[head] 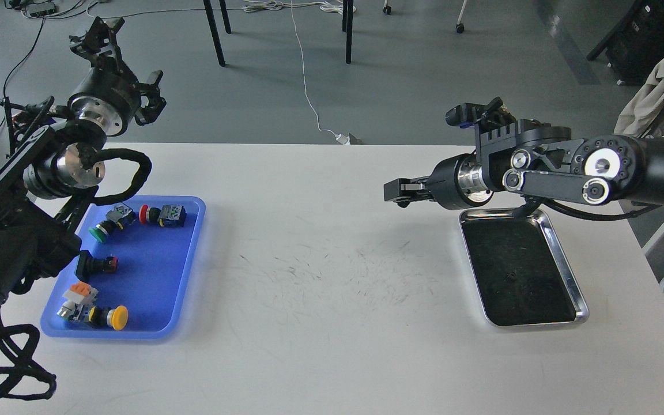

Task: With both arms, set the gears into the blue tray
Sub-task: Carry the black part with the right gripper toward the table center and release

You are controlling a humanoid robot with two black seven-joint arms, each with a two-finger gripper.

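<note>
The blue tray (162, 276) lies on the left of the white table and holds several coloured-cap push-button switches (162, 214). I cannot make out any gears in it. My left gripper (125, 64) is raised beyond the table's far left edge, behind the tray, with its fingers spread open and nothing between them. My right gripper (396, 192) hovers above the table just left of the silver tray, pointing left. Its fingers are close together, and anything between the tips is too small to see. One tiny dark speck (511, 276) lies on the silver tray's floor.
The shiny silver tray (569, 275) with a dark inside sits at the right, partly under my right forearm (626, 170). Bare, scuffed tabletop (332, 271) lies between the two trays. Chair and table legs stand on the floor beyond the far edge.
</note>
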